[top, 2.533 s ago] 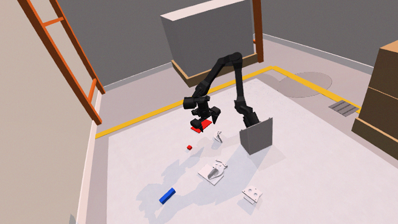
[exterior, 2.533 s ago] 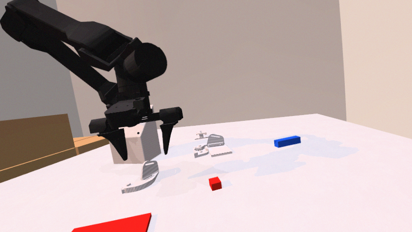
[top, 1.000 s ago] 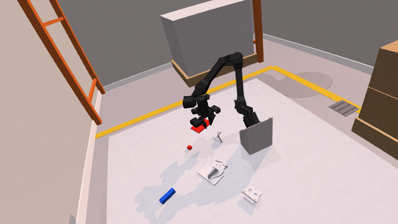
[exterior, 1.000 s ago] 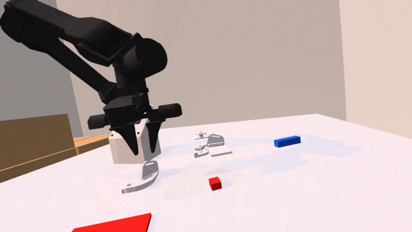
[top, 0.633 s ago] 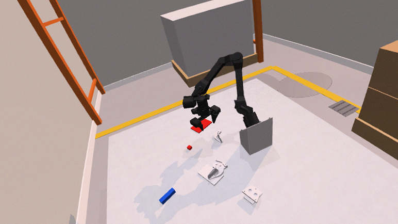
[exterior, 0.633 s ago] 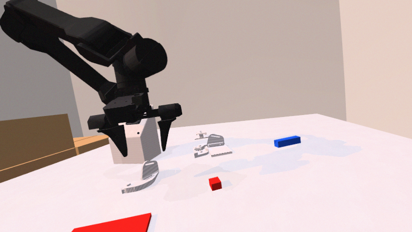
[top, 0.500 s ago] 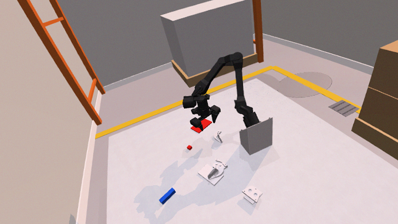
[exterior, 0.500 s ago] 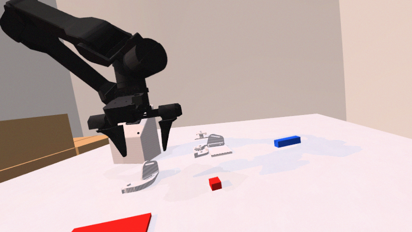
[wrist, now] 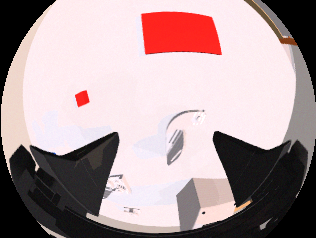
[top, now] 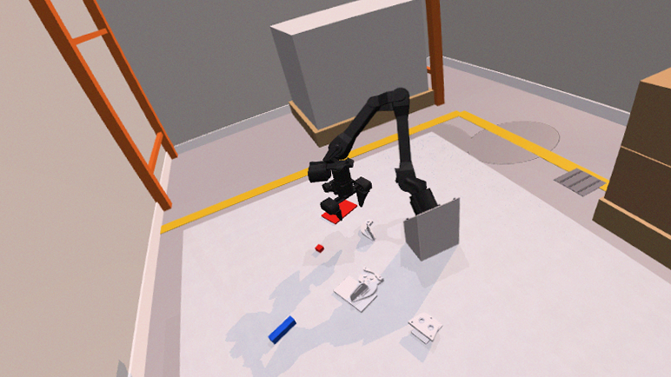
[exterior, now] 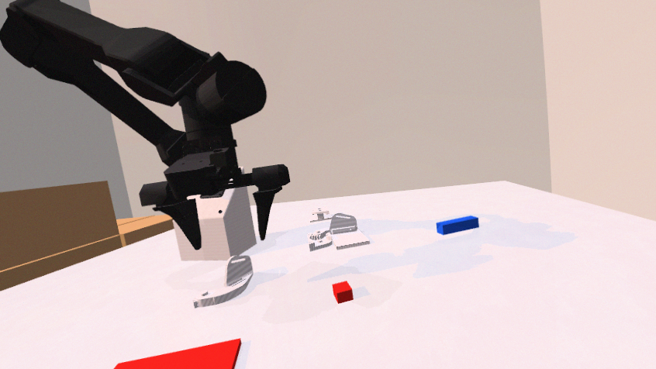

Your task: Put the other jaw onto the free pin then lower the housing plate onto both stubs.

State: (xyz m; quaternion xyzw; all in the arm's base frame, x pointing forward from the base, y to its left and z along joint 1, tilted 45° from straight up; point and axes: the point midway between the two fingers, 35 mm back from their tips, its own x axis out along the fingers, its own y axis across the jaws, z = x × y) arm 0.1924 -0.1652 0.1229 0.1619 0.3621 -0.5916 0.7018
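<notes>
My gripper (top: 351,212) (exterior: 229,243) (wrist: 167,136) is open and empty, pointing down above the table. The loose jaw (top: 367,230) (exterior: 239,271) (wrist: 175,146) lies on the table below it, its ribbed fin standing up. The base plate (top: 344,291) (exterior: 353,240) lies farther off, with the other jaw's fin (top: 359,292) (exterior: 343,223) over it and toothed parts at its side; the left finger partly covers this assembly in the wrist view. The housing plate (top: 420,327) (exterior: 319,211) (wrist: 131,210) is raised on a smaller part beyond the base. The pins are too small to tell.
A red cube (top: 319,248) (exterior: 342,292) (wrist: 82,98) and a flat red square (top: 349,207) (exterior: 183,357) (wrist: 181,34) lie near the loose jaw. A blue bar (top: 282,330) (exterior: 457,225) lies beyond the base plate. A grey block (top: 439,231) (exterior: 201,240) stands at the arm's foot.
</notes>
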